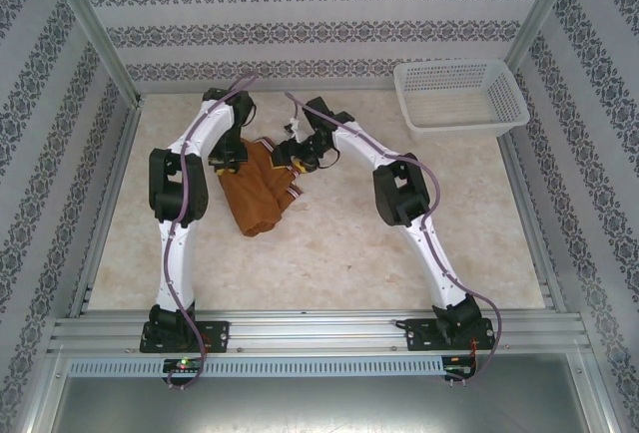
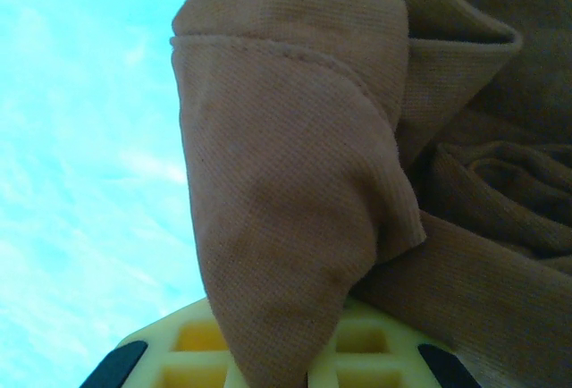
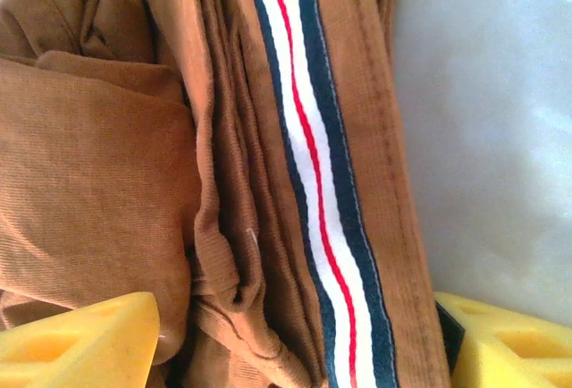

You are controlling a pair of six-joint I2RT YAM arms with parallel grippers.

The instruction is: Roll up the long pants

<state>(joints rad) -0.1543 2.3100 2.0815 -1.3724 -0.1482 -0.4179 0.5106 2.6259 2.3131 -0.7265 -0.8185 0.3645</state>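
The long pants (image 1: 262, 194) lie bunched in a rust-brown heap at the back middle of the table, between both grippers. My left gripper (image 1: 230, 162) sits at the heap's left edge, shut on a hanging fold of the long pants (image 2: 277, 200), which runs down between the yellow pads (image 2: 188, 348). At the heap's right edge my right gripper (image 1: 298, 162) stands open. Its yellow fingers (image 3: 80, 343) straddle folded layers of the cloth, with a white, red and navy striped band (image 3: 317, 209) between them. The cloth hides how the pads touch it.
A white plastic basket (image 1: 459, 99) stands at the back right corner. The pale marbled table (image 1: 329, 243) has patterned walls on three sides and a metal rail along the near edge.
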